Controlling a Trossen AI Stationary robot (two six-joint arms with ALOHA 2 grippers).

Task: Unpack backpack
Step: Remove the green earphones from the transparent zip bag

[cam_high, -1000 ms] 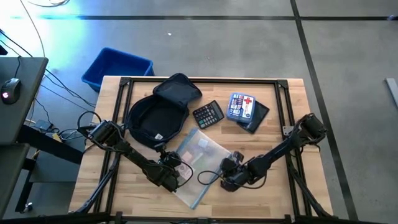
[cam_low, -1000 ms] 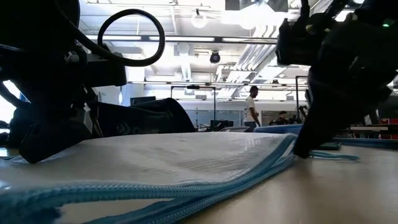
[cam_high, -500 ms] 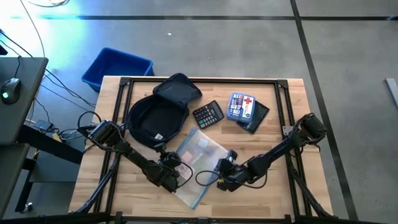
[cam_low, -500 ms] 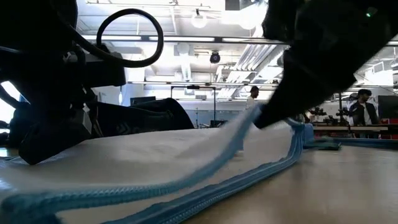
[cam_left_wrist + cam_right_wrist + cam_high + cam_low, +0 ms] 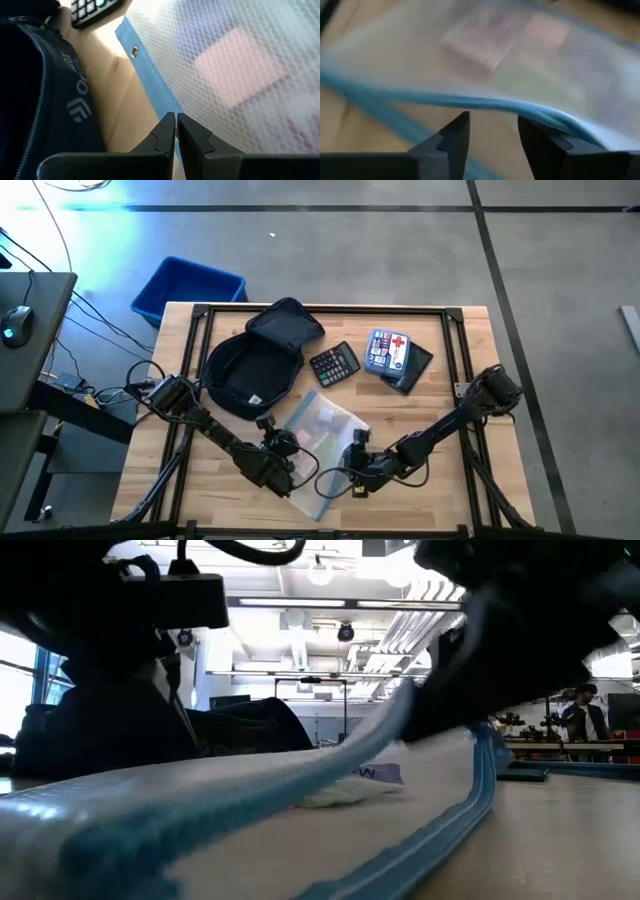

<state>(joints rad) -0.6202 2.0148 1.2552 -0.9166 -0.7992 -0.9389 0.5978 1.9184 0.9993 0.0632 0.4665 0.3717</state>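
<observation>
We see the right gripper [image 5: 490, 145] parted at the mesh pouch's [image 5: 322, 430] raised blue zip edge, gripping nothing. The left gripper [image 5: 176, 131] is pinched shut on the pouch edge. Behind lies the open backpack [image 5: 255, 360].

The high view looks straight down on the whole table [image 5: 450, 370]. The low view sits at tabletop height, pressed close against the mesh pouch [image 5: 200, 800]. Both wrist views hover just above that pouch.

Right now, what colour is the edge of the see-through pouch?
Light blue, running along the mesh pouch; the left wrist view shows it best.
</observation>
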